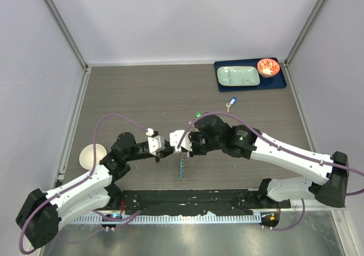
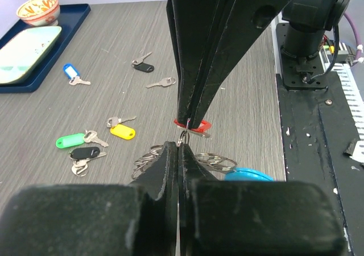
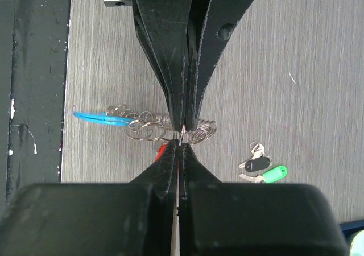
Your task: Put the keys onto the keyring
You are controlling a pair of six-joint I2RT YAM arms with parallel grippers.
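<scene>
Centre frame: the left gripper (image 2: 181,149) pinches the thin, probably springy silvery wire keyring (image 2: 219,162) with blue crescent, while the right gripper (image 2: 191,118) nips a tiny, likely slippery red-tagged key (image 2: 197,126) by its head.

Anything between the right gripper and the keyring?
Nothing visible. The right gripper pinches the keyring's wire tip to tip with the left gripper, which is shut at a loop of the keyring. The loose keys lie off to the side.
</scene>
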